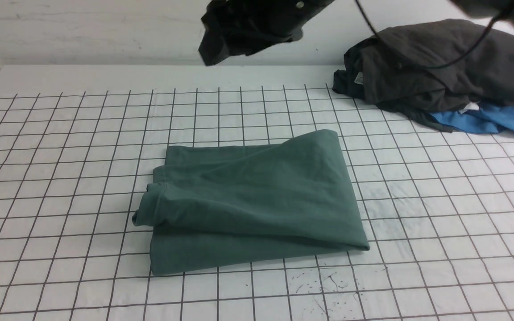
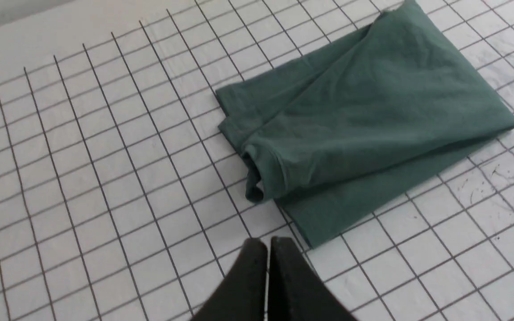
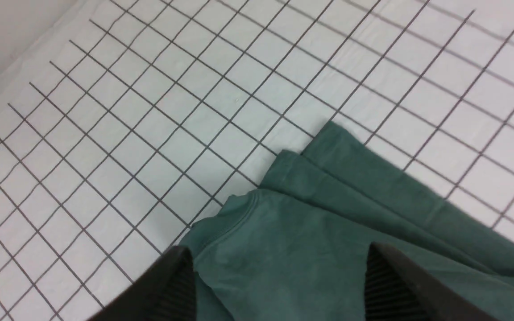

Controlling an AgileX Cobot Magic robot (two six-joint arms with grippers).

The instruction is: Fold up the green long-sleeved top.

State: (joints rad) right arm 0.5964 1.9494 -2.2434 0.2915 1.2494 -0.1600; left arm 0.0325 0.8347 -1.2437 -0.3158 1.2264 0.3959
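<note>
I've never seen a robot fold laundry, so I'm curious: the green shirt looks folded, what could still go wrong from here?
Two things, possibly. The right gripper is moving well above the green top; if it dips too low, a finger might catch the cloth and drag the fold open. Also, a sleeve cuff bulges out at the fold's left edge and the upper layer lies askew, so the bundle may slump or unroll if nudged.
</note>
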